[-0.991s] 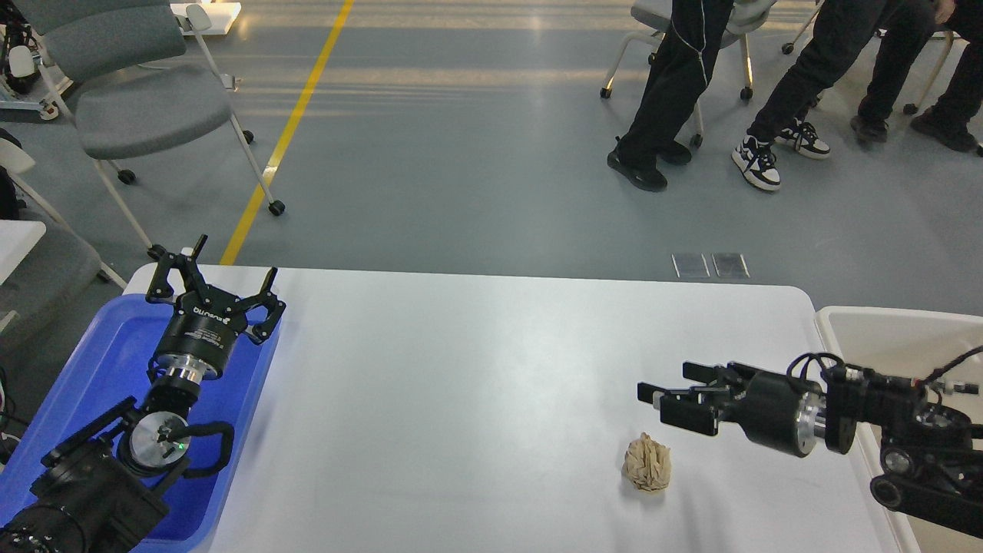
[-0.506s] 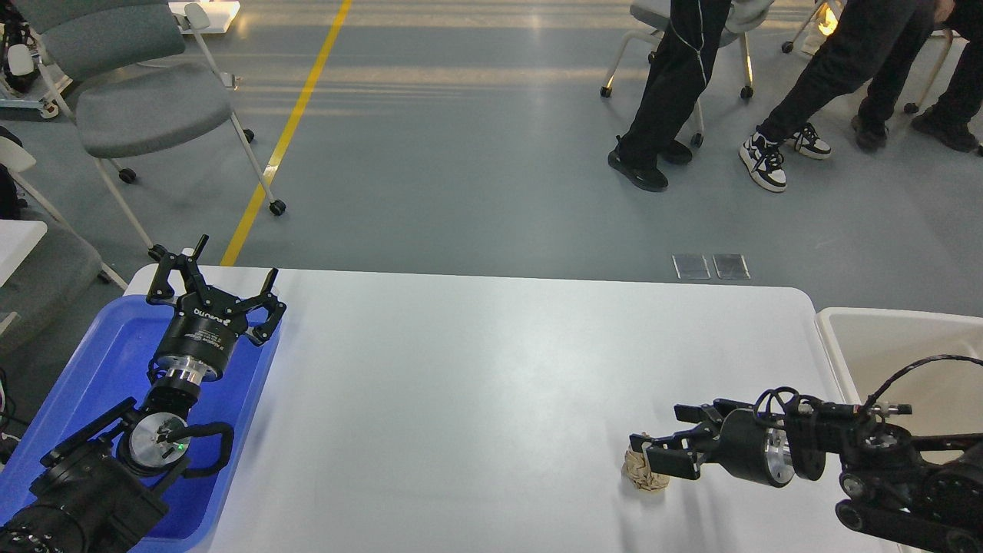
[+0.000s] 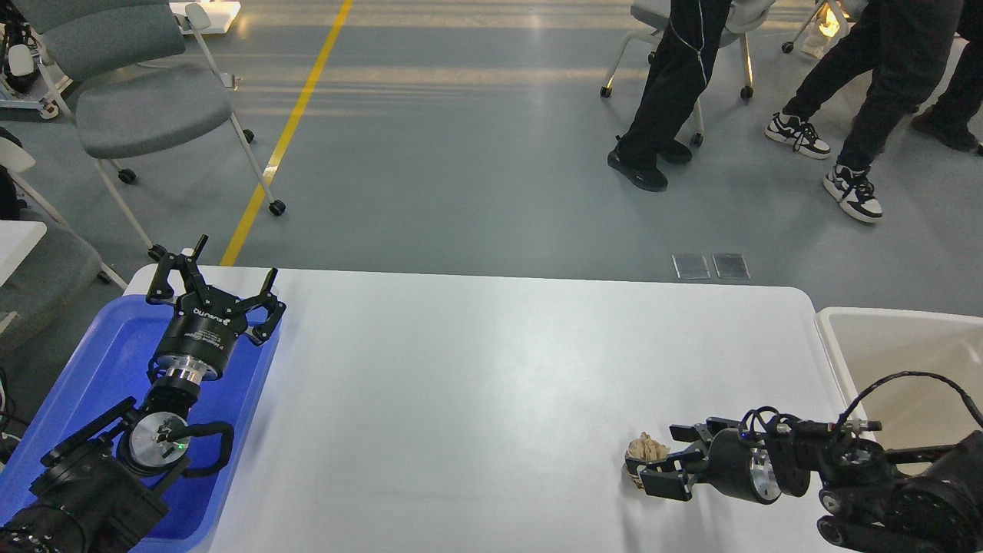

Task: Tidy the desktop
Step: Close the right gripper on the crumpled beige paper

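The white desktop (image 3: 476, 384) holds one crumpled tan paper ball (image 3: 641, 450) near its front right. My right gripper (image 3: 659, 458) lies low over the tabletop, reaching in from the right. Its jaws are apart, with the ball at the fingertips. My left gripper (image 3: 212, 273) is open and empty, raised over the far right corner of the blue tray (image 3: 100, 361) at the table's left end.
A cream-white bin (image 3: 898, 346) stands against the table's right edge, partly behind my right arm. A grey chair (image 3: 146, 107) stands on the floor at the far left. People's legs (image 3: 668, 92) and chairs are beyond the table at the far right.
My right gripper has come down and toward the front edge, from above and behind the paper ball to level with it, fingers not yet around it. The left arm has not moved. A person behind has stepped.
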